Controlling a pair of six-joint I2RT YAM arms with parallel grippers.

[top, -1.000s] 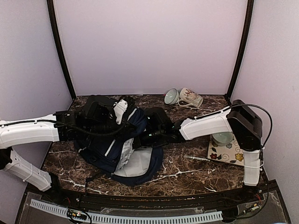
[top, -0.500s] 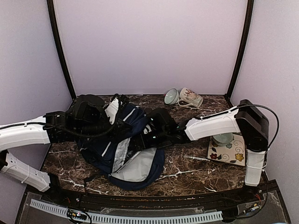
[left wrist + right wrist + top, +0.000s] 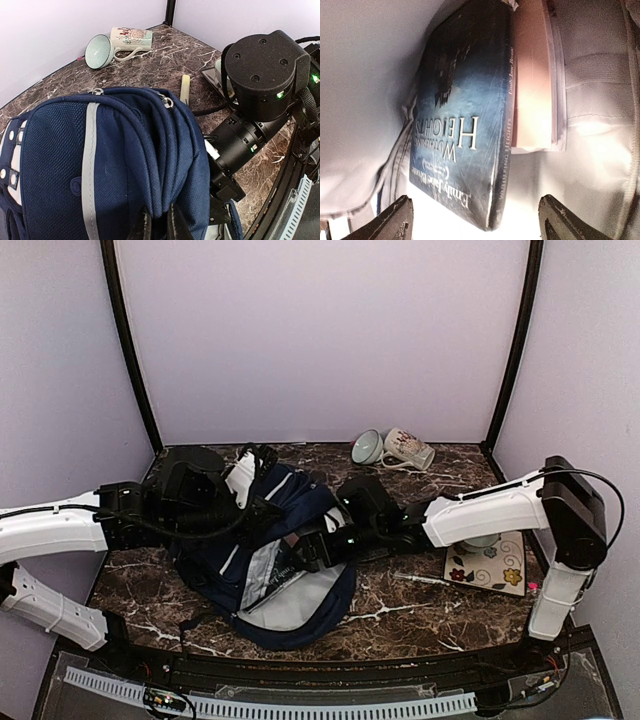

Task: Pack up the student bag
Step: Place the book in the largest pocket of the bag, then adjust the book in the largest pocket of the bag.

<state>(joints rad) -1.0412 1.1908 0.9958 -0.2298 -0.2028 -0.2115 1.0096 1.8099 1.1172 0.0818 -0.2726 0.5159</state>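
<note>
Student bag (image 3: 300,502) mid-table, mouth gaping; book (image 3: 460,115) inside, seemingly loose.

**Enclosure and Work Surface**

The surface (image 3: 400,615) is a dark brown marble-pattern slab with white veins. Plain pale lilac walls (image 3: 320,340) enclose it at the back and both sides. Two black posts (image 3: 128,350) stand at the rear corners. A white slotted cable strip (image 3: 300,707) runs along the near edge. Lighting is even.
</note>
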